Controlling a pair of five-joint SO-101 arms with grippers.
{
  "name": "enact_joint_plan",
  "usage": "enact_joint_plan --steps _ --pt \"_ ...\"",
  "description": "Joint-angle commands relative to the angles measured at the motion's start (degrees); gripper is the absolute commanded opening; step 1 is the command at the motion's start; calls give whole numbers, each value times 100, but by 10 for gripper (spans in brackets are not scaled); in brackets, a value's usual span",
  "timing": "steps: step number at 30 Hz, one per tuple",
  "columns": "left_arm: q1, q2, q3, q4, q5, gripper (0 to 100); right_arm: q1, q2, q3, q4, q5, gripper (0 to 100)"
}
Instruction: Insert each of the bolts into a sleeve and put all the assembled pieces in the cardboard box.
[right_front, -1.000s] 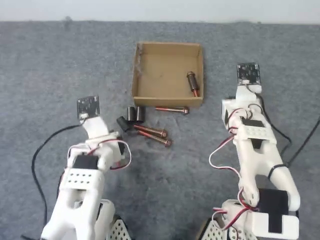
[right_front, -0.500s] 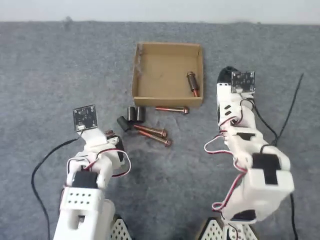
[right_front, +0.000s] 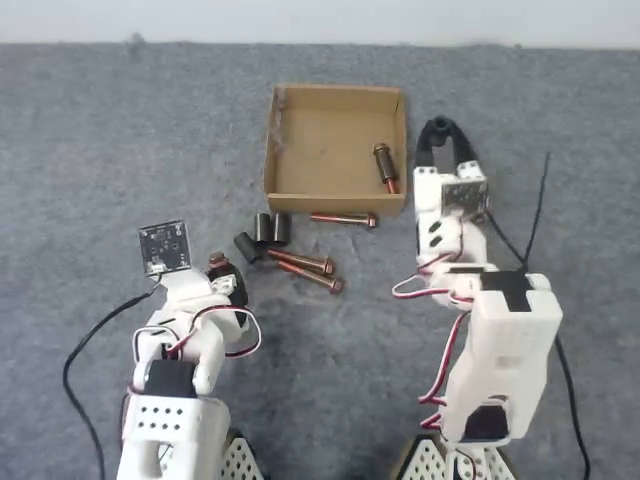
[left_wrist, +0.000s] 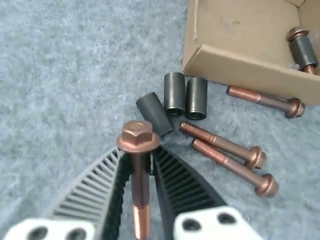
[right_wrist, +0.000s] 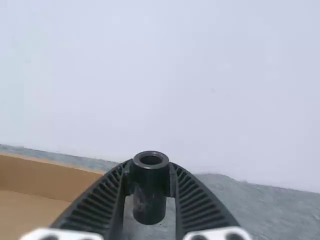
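My left gripper is shut on a copper bolt, head up, held near the loose parts. Beside it on the carpet lie three black sleeves and three loose bolts. The third bolt lies against the front wall of the cardboard box. One assembled bolt-and-sleeve piece lies inside the box at its right side. My right gripper is shut on a black sleeve, bore up, raised just right of the box.
Grey carpet covers the table, with a white wall behind it. A corner of the box shows low in the right wrist view. Open carpet stretches to the left of the box and between the two arms.
The right arm has swung its gripper up and forward with the sleeve to the box's right side. The left arm has risen slightly, holding the bolt.
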Motion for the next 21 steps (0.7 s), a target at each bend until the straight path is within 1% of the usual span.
enact_joint_plan --steps 1,8,13,21 --pt "26 -202 -84 -141 -53 12 -233 -145 448 -655 53 6" --pt "26 -202 -84 -141 -53 12 -338 -154 1363 -1516 35 6" --pt "26 -202 -84 -141 -53 12 -541 -163 2022 -2070 35 6" --pt "26 -202 -75 -141 -53 12 -998 -1156 3534 -2193 -70 6"
